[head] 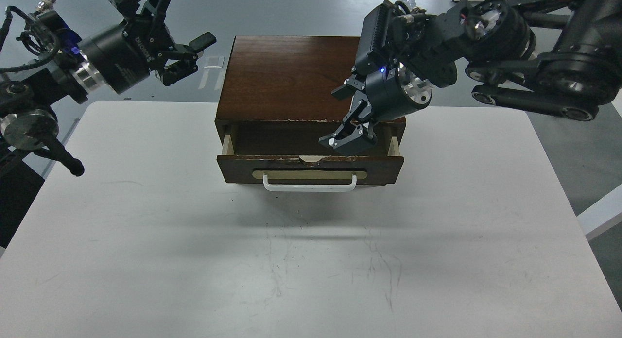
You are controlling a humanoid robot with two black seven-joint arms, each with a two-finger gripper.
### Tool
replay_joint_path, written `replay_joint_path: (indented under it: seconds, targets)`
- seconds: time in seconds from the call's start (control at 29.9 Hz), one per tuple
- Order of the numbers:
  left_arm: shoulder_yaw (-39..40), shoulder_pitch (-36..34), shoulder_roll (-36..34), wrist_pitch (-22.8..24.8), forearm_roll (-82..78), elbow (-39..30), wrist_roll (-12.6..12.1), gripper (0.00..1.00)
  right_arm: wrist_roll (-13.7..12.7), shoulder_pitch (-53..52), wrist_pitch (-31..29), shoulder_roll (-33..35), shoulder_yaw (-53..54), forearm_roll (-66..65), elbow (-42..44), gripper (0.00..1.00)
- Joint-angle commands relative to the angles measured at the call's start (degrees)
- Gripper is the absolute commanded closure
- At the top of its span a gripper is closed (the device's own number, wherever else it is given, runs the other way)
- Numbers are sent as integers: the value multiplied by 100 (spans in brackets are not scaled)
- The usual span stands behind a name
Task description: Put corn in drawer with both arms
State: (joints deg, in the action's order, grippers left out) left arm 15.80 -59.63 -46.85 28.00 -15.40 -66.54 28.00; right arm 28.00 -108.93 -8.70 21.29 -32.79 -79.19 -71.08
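Note:
The dark brown drawer (384, 165) of the boxy cabinet (286, 76) stands pulled out toward me, with its white bar handle (309, 186) in front. Its inside is dark, and the corn does not show in this view. My right gripper (341, 115) hangs open and empty over the right half of the drawer opening, fingers (347, 139) pointing down and left. My left gripper (193, 54) is open and empty in the air, up and to the left of the cabinet, apart from it.
The cabinet stands at the far middle of the white table (194, 241). Grey floor lies beyond the table's far edge. My left arm's elbow (29, 134) hangs over the table's left edge.

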Motion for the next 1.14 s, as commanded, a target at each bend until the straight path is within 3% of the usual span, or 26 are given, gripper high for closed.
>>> replay_joint_path:
  seconds: [0.0,0.17,0.37,0.63,0.9,1.1]
  targets:
    - [10,13,18,0,2,0,0,1,0,152,0,445,168,1711,15,0]
    - [10,30,44,0,2,0,0,1,0,932,26,1130,728,3987,181,0]
    - [19,188,114,0,28,18,0,1,0,2776,113,1782,2414,5149,322,0]
    - [633,969,378,0,45,97,0,1,0,5458,299,1738,4858,6169,806,0]
    - [1609,1971,695,0,81,334,0,1,0,6681,299,1396,5889,6302,797,0]
    - [1882,2262,695,0,107,361,0,1,0,7078,272,1281,6110,6302,744,0]
